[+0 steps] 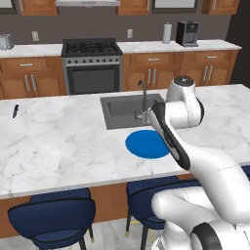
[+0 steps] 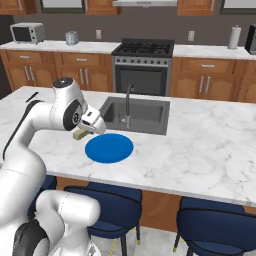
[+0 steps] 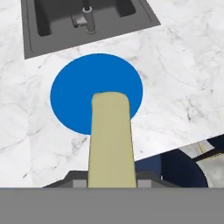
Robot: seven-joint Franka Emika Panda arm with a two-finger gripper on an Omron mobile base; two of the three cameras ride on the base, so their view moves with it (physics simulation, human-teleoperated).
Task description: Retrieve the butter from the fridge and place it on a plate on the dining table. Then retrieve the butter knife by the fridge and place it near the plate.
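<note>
My gripper (image 2: 88,131) is shut on the butter (image 3: 110,140), a pale tan stick that juts forward from between the fingers. It hangs high up on the near side of the blue plate (image 3: 74,92), which lies on the marble dining table (image 1: 58,141) just in front of the sink (image 1: 122,110). In the left base view my own arm hides the hand, and the plate (image 1: 144,145) shows beside it. The black butter knife (image 1: 15,110) lies far left on the table. A sliver of the dark wall (image 1: 242,39) shows at the far right.
The faucet (image 2: 128,102) stands at the sink's near edge, just behind the plate (image 2: 109,148). Blue stools (image 1: 53,215) are tucked under the table's near side. The stove (image 1: 92,66) and wood cabinets line the back wall.
</note>
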